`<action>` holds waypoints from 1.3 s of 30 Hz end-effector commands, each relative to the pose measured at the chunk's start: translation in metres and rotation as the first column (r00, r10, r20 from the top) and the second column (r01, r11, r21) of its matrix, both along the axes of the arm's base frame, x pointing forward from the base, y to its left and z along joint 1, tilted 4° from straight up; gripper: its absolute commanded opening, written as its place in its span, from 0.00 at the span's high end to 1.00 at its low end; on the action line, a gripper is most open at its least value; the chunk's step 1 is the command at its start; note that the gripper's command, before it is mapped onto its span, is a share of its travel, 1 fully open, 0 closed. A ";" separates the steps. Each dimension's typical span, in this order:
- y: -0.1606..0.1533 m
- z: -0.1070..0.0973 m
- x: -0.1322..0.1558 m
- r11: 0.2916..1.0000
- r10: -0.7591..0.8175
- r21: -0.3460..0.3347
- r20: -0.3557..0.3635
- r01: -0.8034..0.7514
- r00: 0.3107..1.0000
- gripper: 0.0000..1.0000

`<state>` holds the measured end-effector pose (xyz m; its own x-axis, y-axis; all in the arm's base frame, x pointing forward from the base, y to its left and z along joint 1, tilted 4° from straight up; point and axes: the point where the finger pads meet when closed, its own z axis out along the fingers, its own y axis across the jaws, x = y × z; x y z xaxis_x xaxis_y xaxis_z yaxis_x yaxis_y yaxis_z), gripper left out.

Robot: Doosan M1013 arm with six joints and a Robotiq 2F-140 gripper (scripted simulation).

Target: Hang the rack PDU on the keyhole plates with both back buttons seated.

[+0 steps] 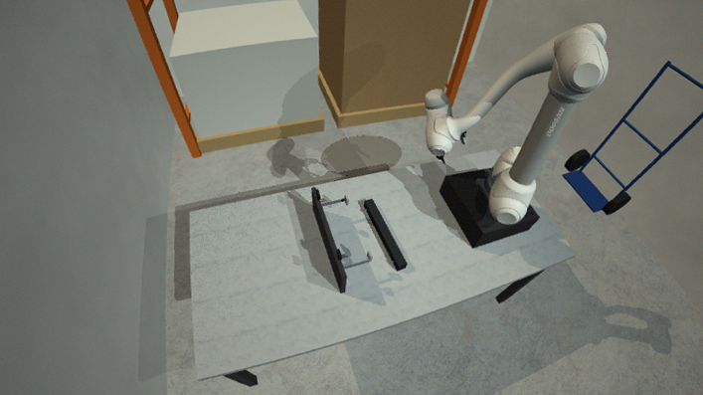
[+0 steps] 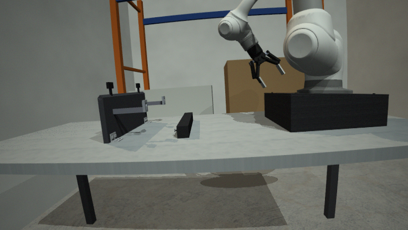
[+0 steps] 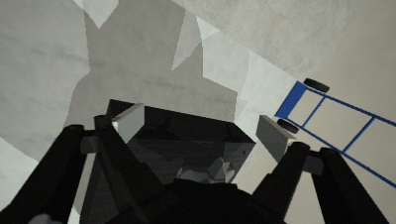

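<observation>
One tabletop (image 2: 199,162). One rack PDU (image 2: 184,125) laid flat near centre, apart from mounting panel (image 2: 119,114) at its 9 o'clock; two keyhole plates (image 2: 145,105) seen on panel. One end effector (image 2: 267,70) raised at 1 o'clock, fingers spread wide, nothing gripped. Two boxes (image 2: 245,85) behind.

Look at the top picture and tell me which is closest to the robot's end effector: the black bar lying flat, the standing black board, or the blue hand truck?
From the open end effector:
1. The black bar lying flat on the table, nearest.
2. The standing black board, just past the bar, farther from the arm.
3. The blue hand truck, on the floor beyond the arm's other side, looks farthest.
</observation>
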<state>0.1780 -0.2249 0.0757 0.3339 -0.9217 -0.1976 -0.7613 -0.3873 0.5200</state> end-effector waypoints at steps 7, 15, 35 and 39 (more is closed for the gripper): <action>0.000 0.000 0.000 1.000 0.000 0.000 0.000 0.000 1.000 0.00; 0.000 0.000 0.000 1.000 0.000 0.000 0.000 0.000 1.000 0.00; 0.081 0.027 0.241 0.985 -0.077 -0.121 0.329 0.123 0.941 0.00; 0.121 0.038 0.290 0.982 -0.105 -0.102 0.405 0.160 0.908 0.00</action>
<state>0.4248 -0.1358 0.1083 0.2562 -0.9659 0.0359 -0.9359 -0.2386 0.2590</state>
